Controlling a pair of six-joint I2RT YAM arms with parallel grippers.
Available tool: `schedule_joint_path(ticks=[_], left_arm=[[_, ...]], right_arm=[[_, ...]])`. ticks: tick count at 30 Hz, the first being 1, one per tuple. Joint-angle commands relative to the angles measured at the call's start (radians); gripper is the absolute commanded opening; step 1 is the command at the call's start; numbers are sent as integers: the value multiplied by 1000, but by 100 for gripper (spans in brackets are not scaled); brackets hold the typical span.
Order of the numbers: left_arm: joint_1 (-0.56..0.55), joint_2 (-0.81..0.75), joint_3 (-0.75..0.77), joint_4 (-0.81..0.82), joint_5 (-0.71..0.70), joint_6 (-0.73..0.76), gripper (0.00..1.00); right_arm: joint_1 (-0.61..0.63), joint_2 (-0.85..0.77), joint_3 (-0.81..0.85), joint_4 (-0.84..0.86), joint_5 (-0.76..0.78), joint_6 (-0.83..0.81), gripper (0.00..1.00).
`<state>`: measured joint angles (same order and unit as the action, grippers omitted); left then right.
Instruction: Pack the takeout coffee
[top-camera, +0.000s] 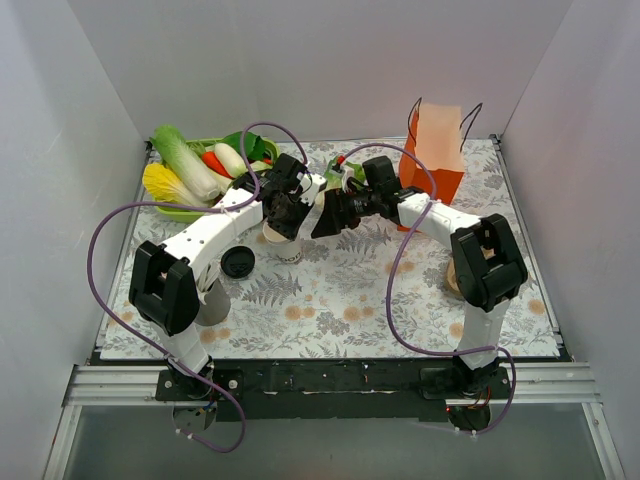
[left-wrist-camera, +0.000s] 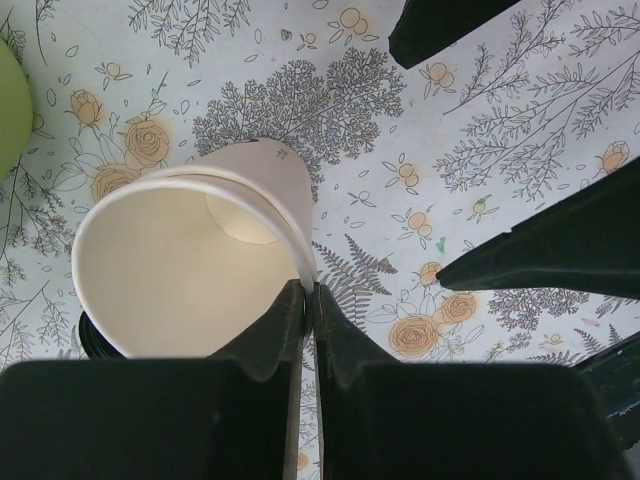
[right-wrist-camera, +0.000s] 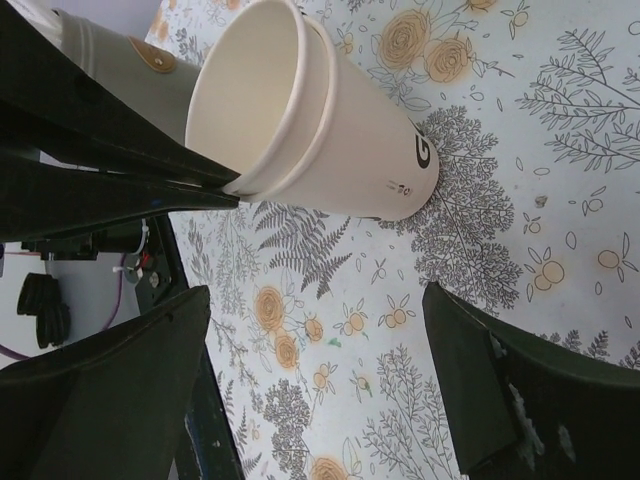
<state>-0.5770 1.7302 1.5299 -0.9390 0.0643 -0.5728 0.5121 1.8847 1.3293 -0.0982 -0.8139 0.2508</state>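
No cup with a black lid on it shows, as the takeout coffee is the white paper cup with its lid off. The white paper cup (top-camera: 288, 243) with a bare rim leans tilted over the floral mat. In the right wrist view this cup (right-wrist-camera: 330, 130) shows two nested rims. My left gripper (left-wrist-camera: 308, 290) is shut on the cup's (left-wrist-camera: 190, 270) rim wall, one finger inside and one outside. My right gripper (right-wrist-camera: 318, 295) stands open just right of the cup, nothing between its fingers. A loose black lid disc (top-camera: 237, 262) lies on the mat left of the cup. The orange paper bag (top-camera: 437, 150) stands upright at the back right.
A green tray (top-camera: 190, 212) of vegetables sits at the back left. A grey cup (top-camera: 212, 305) stands under the left arm near its base. A tan object (top-camera: 452, 280) is half hidden behind the right arm. White walls close in the table on three sides.
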Motion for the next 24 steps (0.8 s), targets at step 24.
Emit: schedule_joint_path(ticks=[24], left_arm=[[3, -32, 93, -14, 23, -41, 0]], right_arm=[[34, 203, 111, 178, -50, 295, 98]])
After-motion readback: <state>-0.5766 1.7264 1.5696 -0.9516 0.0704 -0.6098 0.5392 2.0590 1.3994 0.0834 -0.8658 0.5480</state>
